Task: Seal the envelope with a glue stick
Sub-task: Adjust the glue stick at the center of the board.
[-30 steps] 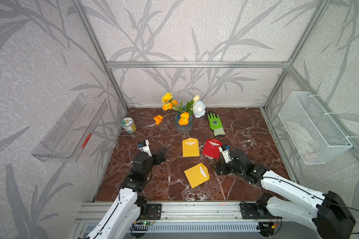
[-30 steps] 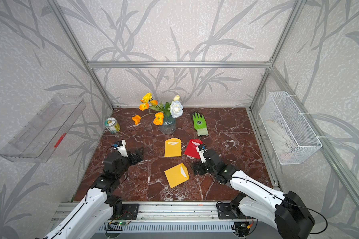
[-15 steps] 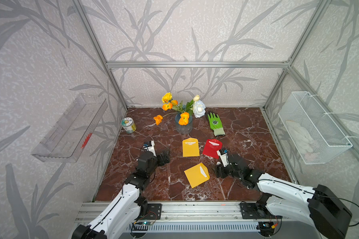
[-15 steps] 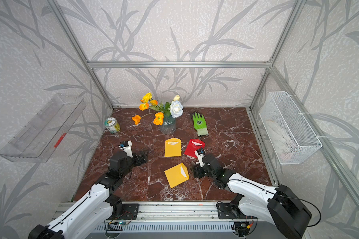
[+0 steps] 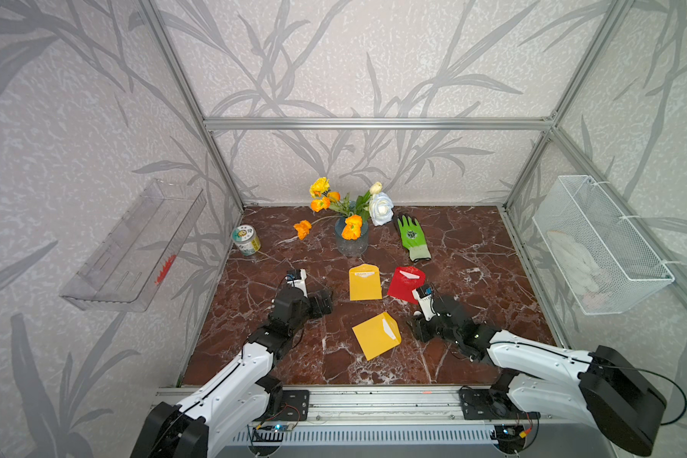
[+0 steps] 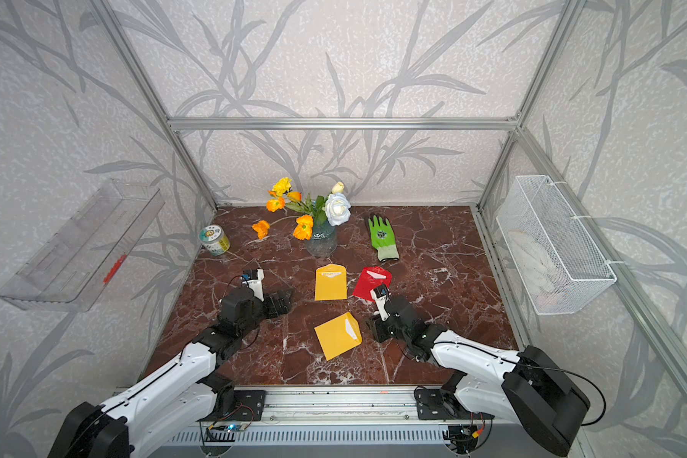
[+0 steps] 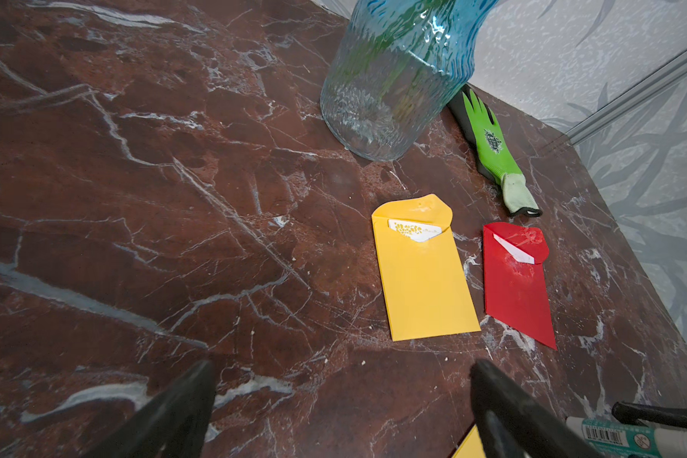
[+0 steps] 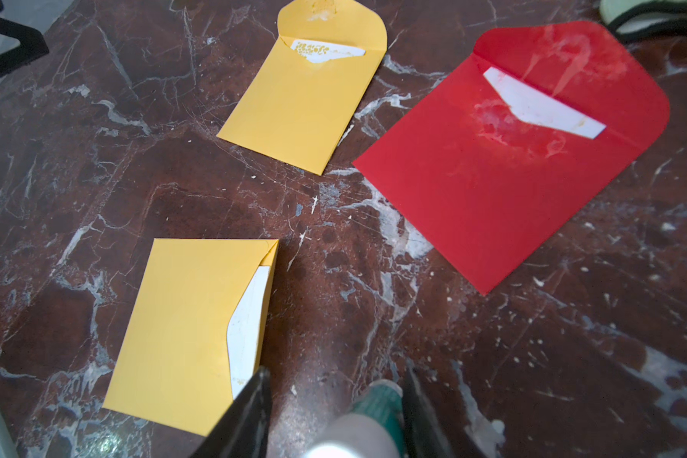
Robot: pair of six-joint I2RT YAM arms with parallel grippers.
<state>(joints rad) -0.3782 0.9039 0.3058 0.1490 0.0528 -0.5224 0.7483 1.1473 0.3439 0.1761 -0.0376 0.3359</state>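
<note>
Closing off-centre is the hazard: the glue stick (image 8: 373, 412) stands upright on the table (image 8: 532, 337) just beside the flap edge of the near yellow envelope (image 8: 183, 325), between the part-open jaws of the right gripper (image 8: 336, 370), touching one jaw only. Its round body may tip over. The left gripper (image 7: 342, 368), across that envelope, is spread wide.
</note>
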